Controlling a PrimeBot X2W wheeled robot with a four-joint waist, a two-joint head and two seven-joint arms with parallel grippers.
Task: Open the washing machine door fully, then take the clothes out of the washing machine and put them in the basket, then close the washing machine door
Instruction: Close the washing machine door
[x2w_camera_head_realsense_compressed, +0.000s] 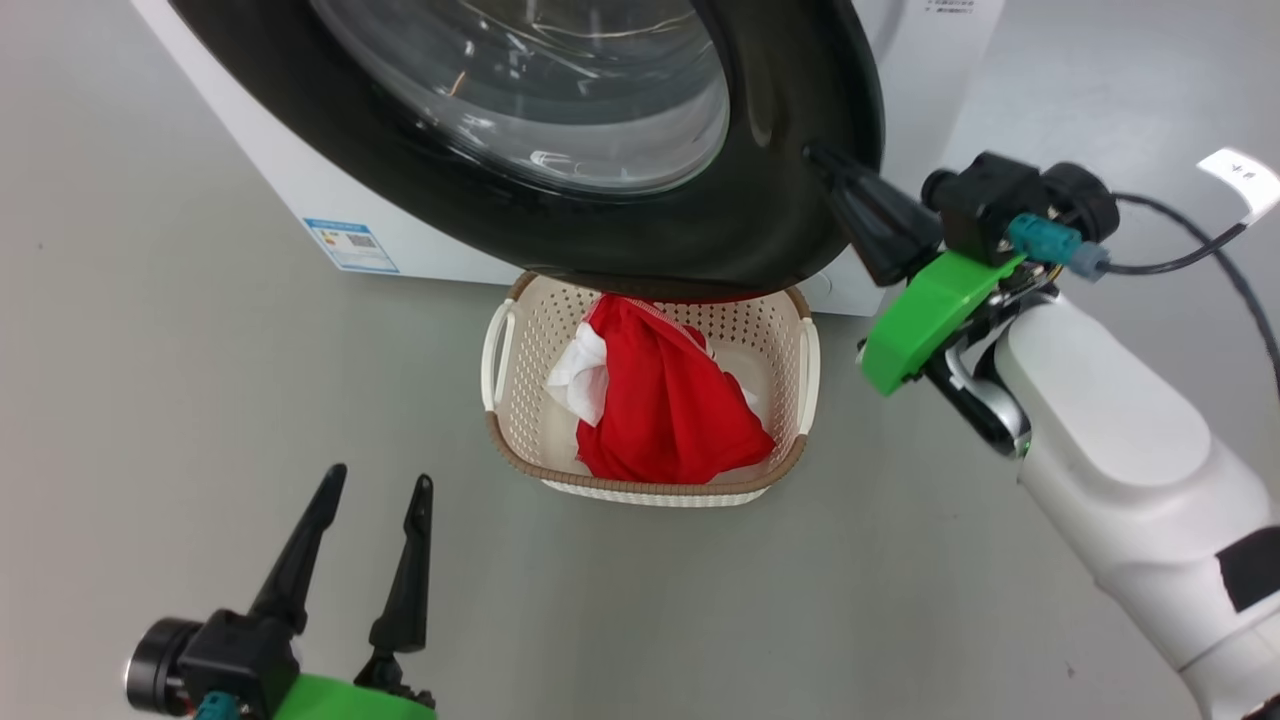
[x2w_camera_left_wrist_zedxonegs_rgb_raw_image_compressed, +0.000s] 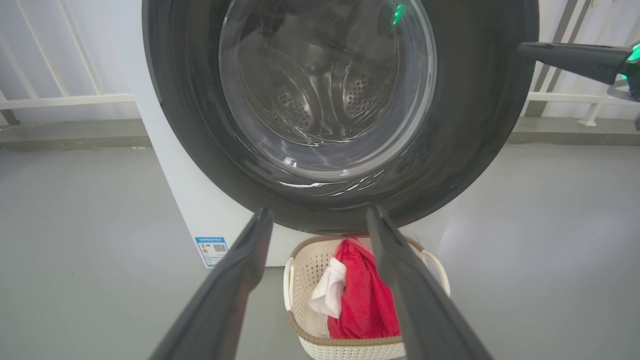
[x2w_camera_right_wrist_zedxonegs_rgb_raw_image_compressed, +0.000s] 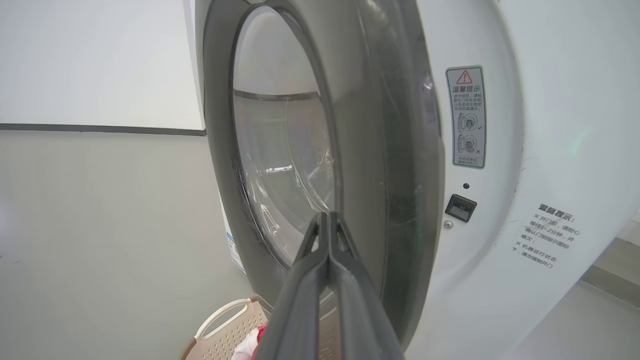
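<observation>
The washing machine door (x2w_camera_head_realsense_compressed: 770, 200) has a black rim and a glass bowl, and hangs above the basket (x2w_camera_head_realsense_compressed: 528, 330). In the right wrist view the door (x2w_camera_right_wrist_zedxonegs_rgb_raw_image_compressed: 365, 125) stands close to the front of the washing machine (x2w_camera_right_wrist_zedxonegs_rgb_raw_image_compressed: 550, 125), with the latch slot still showing beside its edge. My right gripper (x2w_camera_head_realsense_compressed: 814, 156) is shut, its tips (x2w_camera_right_wrist_zedxonegs_rgb_raw_image_compressed: 327, 216) against the door's outer rim on the right side. Red and white clothes (x2w_camera_head_realsense_compressed: 670, 400) lie in the basket on the floor. My left gripper (x2w_camera_head_realsense_compressed: 382, 478) is open and holds nothing, low and to the left of the basket (x2w_camera_left_wrist_zedxonegs_rgb_raw_image_compressed: 296, 320).
The white washing machine (x2w_camera_head_realsense_compressed: 300, 170) carries a blue label (x2w_camera_head_realsense_compressed: 350, 245) low on its front. Grey floor spreads on both sides of the basket. A white railing (x2w_camera_left_wrist_zedxonegs_rgb_raw_image_compressed: 65, 100) runs behind the machine. A black cable (x2w_camera_head_realsense_compressed: 1200, 250) trails from my right wrist.
</observation>
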